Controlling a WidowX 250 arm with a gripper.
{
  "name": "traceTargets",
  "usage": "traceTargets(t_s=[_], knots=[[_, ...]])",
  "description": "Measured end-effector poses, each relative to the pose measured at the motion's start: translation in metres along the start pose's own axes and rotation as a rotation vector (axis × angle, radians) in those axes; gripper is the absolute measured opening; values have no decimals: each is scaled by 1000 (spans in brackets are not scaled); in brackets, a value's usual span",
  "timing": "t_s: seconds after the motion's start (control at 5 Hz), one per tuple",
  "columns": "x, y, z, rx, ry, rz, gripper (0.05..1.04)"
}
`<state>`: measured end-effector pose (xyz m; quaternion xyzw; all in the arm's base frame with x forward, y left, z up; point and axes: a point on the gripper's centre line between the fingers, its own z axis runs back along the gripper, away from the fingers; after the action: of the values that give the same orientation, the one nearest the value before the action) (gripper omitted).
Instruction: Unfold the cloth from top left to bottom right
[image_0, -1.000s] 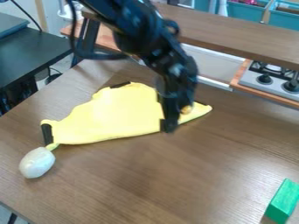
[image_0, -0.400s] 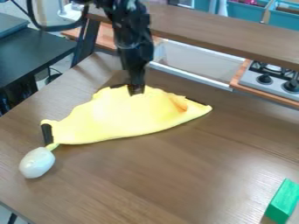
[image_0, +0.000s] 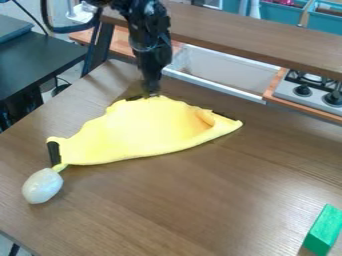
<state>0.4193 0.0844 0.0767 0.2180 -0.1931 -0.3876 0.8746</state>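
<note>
Stove (image_0: 308, 90) behind brown counter (image_0: 180, 200); gripper (image_0: 152, 93) has moved nearer the counter's back edge, at the cloth (image_0: 143, 130); spread or pinching, I can't tell.

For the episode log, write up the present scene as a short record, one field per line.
arm: black robot arm, entering at the top edge
gripper: black two-finger gripper, at the cloth's far edge
cloth: yellow fabric cloth with dark edge patches, lying rumpled, with a raised fold toward its right end
cloth state: not spread flat
near cloth's left end: whitish egg-shaped object
lower right corner: green rectangular block, apart from the cloth
surface: brown wood-grain table
behind table: stove with dark knobs
</note>
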Motion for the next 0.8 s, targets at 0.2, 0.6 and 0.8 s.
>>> traceTargets(t_s=[0.2, 0.6, 0.8], knots=[[0, 8, -19, 14, 26, 5, 1000], [-7, 25, -38, 32, 79, 45, 1000], [-8, 27, -44, 38, 89, 47, 1000]])
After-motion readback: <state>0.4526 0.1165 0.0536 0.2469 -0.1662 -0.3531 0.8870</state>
